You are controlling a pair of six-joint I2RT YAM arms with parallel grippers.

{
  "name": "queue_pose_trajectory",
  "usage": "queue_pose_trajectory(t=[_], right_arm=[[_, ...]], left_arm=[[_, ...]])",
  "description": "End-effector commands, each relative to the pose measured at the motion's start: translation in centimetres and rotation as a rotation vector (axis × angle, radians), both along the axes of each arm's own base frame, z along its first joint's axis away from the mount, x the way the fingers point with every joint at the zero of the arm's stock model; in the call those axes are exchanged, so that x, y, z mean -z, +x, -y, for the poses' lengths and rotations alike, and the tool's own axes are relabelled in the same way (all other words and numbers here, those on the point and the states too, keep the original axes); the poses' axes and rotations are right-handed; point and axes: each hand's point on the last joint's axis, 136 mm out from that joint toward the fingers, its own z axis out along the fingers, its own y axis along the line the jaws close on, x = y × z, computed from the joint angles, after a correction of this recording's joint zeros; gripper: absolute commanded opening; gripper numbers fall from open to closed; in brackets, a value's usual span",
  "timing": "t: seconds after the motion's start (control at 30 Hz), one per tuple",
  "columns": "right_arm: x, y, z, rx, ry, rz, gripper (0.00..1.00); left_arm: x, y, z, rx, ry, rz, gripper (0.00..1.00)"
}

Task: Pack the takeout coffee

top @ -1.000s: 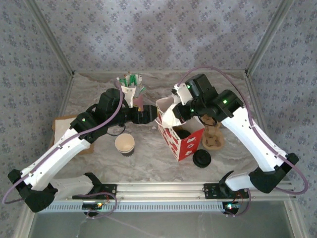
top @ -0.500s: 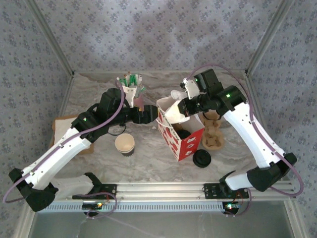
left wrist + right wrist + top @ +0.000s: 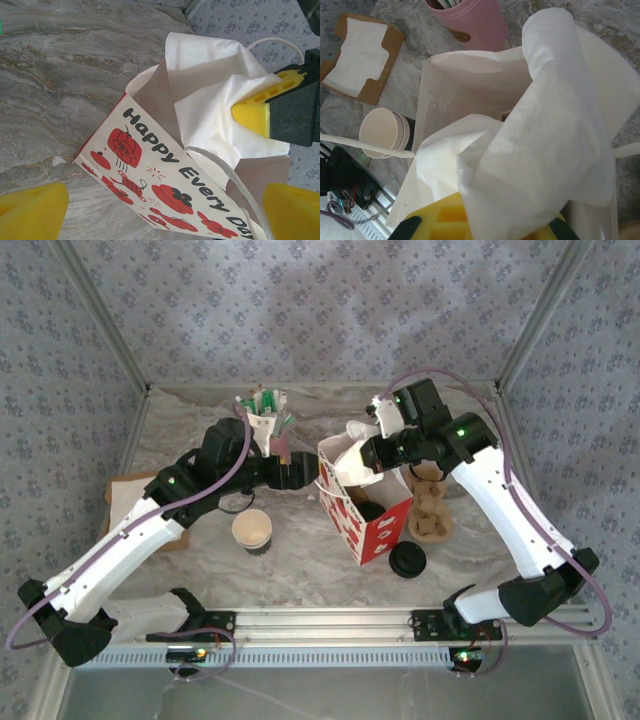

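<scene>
The takeout coffee point(image 3: 252, 531) is a small paper cup with a cream inside, standing open on the marble left of the red-and-white bag point(image 3: 368, 520); in the right wrist view the cup point(image 3: 380, 132) shows beside the bag's mouth point(image 3: 465, 95). My right gripper point(image 3: 366, 452) is shut on a white napkin point(image 3: 545, 130) and holds it over the bag's opening. My left gripper point(image 3: 300, 473) stands open at the bag's left side, apart from the cup. Its yellow fingers point(image 3: 31, 210) flank the printed bag wall point(image 3: 165, 175), with the napkin point(image 3: 210, 95) above.
A pink cup of sticks point(image 3: 265, 422) stands behind the left gripper. A black round lid point(image 3: 408, 560) lies right of the bag in front, next to a brown cup carrier point(image 3: 430, 508). A cardboard tray with napkins point(image 3: 357, 55) lies at the far left.
My right gripper has shifted a little with the napkin, still over the bag's mouth. The left arm, cup and bag have stayed put.
</scene>
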Motion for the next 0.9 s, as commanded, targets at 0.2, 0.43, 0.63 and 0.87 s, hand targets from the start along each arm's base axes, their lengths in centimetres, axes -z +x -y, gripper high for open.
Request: queue_pose_trajectory(t=[0.2,0.43,0.63,0.87], right_arm=[[2.2,0.2,-1.2,-0.011,-0.093,0.009,0.0],[3.4,-0.7,-2.3,-0.044,-0.126,0.003,0.0],[3.1,-1.8,-2.4,-0.054,-0.132,0.021,0.0],[2.7,-3.2,-2.3,-0.068,-0.111,0.027,0.0]], left_arm=[[-0.6,0.1,0.2,0.009,-0.003,0.03,0.99],[-0.6,0.2,0.3,0.009,-0.001,0.03,0.99],[-0.5,0.2,0.3,0.01,-0.001,0.03,0.99],[-0.4,0.3,0.4,0.009,-0.002,0.026,0.99]])
